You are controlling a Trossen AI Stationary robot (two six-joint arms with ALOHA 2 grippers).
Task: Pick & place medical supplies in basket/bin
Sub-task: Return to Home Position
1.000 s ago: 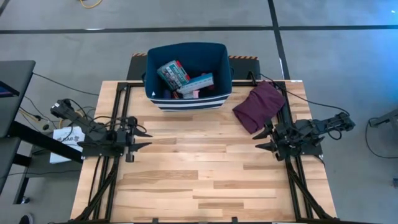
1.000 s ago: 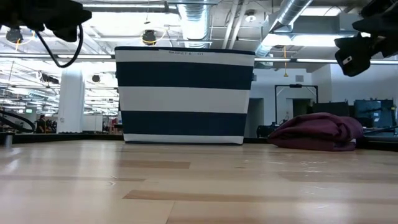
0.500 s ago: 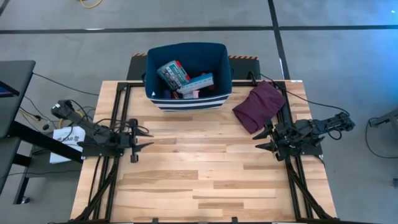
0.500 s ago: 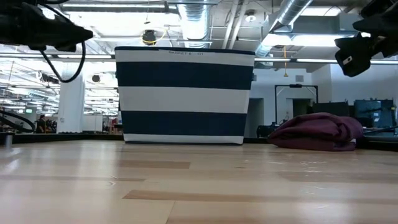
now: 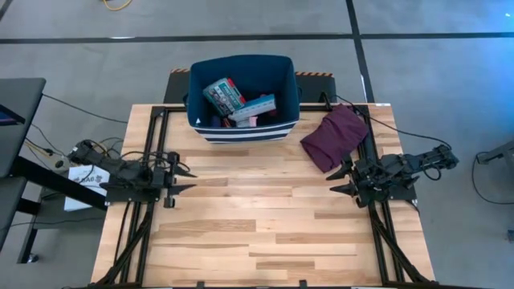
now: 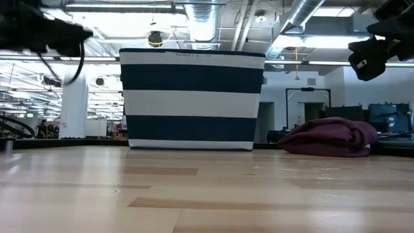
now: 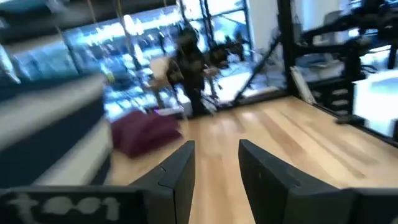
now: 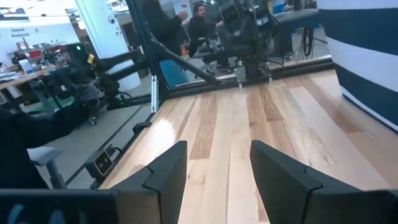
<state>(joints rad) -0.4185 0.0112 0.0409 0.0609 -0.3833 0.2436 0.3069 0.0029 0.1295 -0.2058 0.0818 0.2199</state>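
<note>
Supplies (image 5: 234,99) lie in the bin (image 5: 243,129) at 12 o'clock; only a cloth (image 5: 333,136) lies on the desk (image 5: 257,229). The left arm (image 5: 135,178) at 9 and the right arm (image 5: 392,172) at 3 hold their jaws open, empty.

Striped cloth bin (image 5: 244,128), wooden table (image 5: 257,233)

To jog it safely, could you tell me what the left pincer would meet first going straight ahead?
The left pincer points across the table; it would probably first meet the right pincer opposite, though exact alignment is unclear.
</note>
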